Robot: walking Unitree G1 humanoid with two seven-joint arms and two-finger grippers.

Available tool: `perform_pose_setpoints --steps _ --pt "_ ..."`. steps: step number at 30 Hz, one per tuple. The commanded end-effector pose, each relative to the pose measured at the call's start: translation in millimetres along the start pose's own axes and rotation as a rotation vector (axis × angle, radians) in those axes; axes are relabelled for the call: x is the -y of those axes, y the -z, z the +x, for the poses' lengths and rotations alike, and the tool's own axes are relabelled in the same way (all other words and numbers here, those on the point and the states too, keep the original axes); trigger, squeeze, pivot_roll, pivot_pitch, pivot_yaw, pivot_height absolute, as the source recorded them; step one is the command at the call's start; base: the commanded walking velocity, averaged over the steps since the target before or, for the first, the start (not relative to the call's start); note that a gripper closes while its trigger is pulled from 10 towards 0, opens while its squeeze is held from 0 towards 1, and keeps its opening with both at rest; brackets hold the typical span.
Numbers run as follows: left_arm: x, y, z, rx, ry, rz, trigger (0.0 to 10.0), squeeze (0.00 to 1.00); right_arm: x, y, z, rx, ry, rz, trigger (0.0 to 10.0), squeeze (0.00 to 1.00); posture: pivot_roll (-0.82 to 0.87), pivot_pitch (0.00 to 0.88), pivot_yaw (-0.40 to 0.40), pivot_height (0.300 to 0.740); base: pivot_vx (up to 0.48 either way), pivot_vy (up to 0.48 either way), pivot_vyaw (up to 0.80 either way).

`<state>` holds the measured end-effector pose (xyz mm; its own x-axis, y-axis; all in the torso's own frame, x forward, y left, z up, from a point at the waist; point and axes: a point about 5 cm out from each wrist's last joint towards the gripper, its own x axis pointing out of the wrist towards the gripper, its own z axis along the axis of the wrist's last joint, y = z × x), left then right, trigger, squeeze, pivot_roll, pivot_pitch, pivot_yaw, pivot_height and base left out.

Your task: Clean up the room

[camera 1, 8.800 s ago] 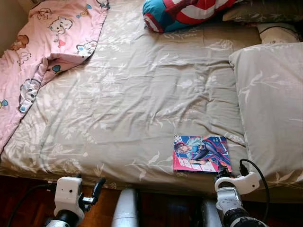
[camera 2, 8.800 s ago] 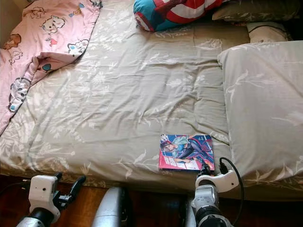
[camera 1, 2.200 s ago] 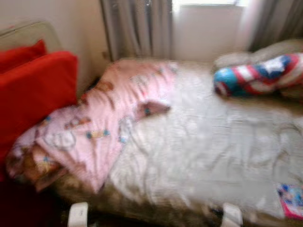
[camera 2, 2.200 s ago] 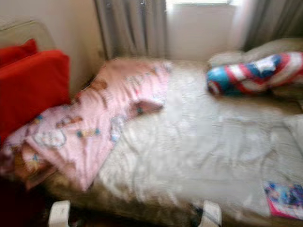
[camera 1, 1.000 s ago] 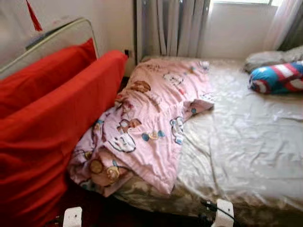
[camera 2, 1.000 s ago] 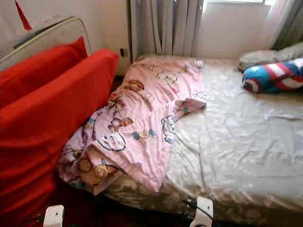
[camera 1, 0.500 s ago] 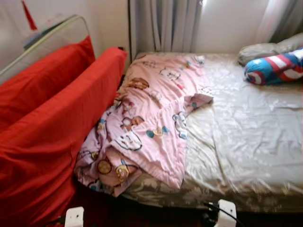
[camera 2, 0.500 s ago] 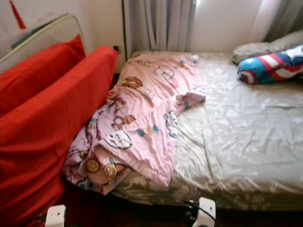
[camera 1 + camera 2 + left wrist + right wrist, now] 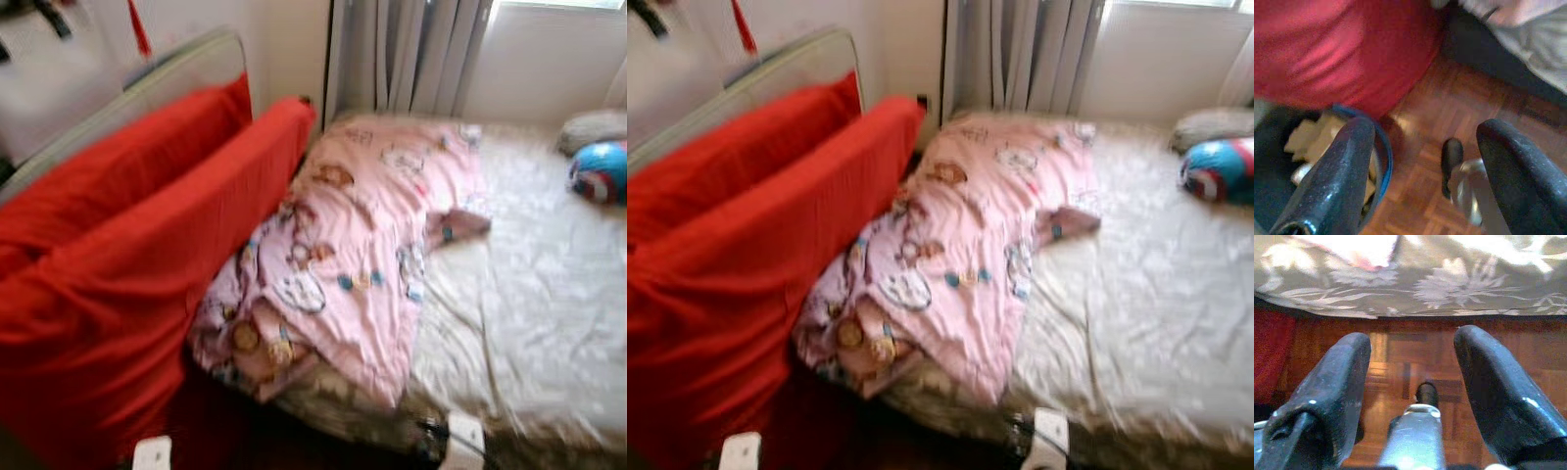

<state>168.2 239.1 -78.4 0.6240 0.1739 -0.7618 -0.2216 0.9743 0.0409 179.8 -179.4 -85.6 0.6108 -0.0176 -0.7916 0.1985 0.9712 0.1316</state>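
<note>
Pink cartoon-print blanket point(image 9: 362, 255) lies bunched on the bed point(image 9: 549, 294), mid-frame; left pincer point(image 9: 1420, 161) and right pincer point(image 9: 1413, 377) both gape empty.

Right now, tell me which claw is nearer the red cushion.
Left. The left claw hangs open just beside the red cushion; the right claw hangs open farther off, below the bed edge.

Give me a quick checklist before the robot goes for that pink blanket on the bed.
1. Left hand open and empty: ok.
2. Right hand open and empty: ok.
3. Pink blanket in view: ok, bunched along the bed edge beside the red cushions.
4. Head picture sharp: not ok, blurred.
5. Both hands raised toward the blanket: not ok, low over the wooden floor.
6. Bin near left hand out of the path: cannot tell.
</note>
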Motion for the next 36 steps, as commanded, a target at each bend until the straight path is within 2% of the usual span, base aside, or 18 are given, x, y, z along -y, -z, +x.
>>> perform_pose_setpoints --steps 1,12,19,23,25,30,31,36 --pt "3.3 1 0.1 -0.006 0.012 0.004 10.0 0.0 5.2 1 -0.8 -0.007 0.008 -0.016 10.0 0.0 0.01 0.022 0.008 0.74 0.334 0.0 0.0" --pt "2.9 1 0.0 -0.001 0.013 -0.004 10.0 0.0 4.0 0 -0.7 -0.002 -0.016 -0.044 10.0 0.0 0.01 0.022 0.007 0.74 0.257 0.0 0.5" --pt "8.2 -13 2.5 0.072 0.042 -0.023 10.0 0.0 2.2 -4 -0.9 0.033 -0.056 -0.082 10.0 0.0 0.0 0.025 0.005 0.74 0.0 0.0 0.0" --pt "9.5 -25 3.5 0.144 0.064 -0.058 10.0 0.0 0.9 -9 -1.4 0.086 -0.077 -0.101 10.0 0.0 0.0 0.029 0.003 0.74 0.0 0.0 0.0" --pt "10.6 -40 4.0 0.224 0.085 -0.079 10.0 0.0 0.2 -13 -2.2 0.136 -0.088 -0.114 10.0 0.0 0.0 0.03 0.002 0.74 0.0 0.0 0.0" --pt "11.6 -54 3.4 0.311 0.103 -0.096 10.0 0.0 -0.7 -16 -3.1 0.176 -0.103 -0.126 10.0 0.0 0.0 0.025 -0.001 0.74 0.0 0.0 0.0" --pt "14.0 -67 2.2 0.386 0.122 -0.102 10.0 0.0 -0.9 -17 -3.8 0.199 -0.108 -0.119 10.0 0.0 -0.01 0.02 0.0 0.74 0.0 0.0 0.0" --pt "26.7 -95 -6.8 0.587 0.168 -0.072 10.0 0.0 -1.1 -18 -4.9 0.228 -0.114 -0.123 10.0 0.0 -0.02 0.011 0.002 0.74 0.0 0.0 0.0"
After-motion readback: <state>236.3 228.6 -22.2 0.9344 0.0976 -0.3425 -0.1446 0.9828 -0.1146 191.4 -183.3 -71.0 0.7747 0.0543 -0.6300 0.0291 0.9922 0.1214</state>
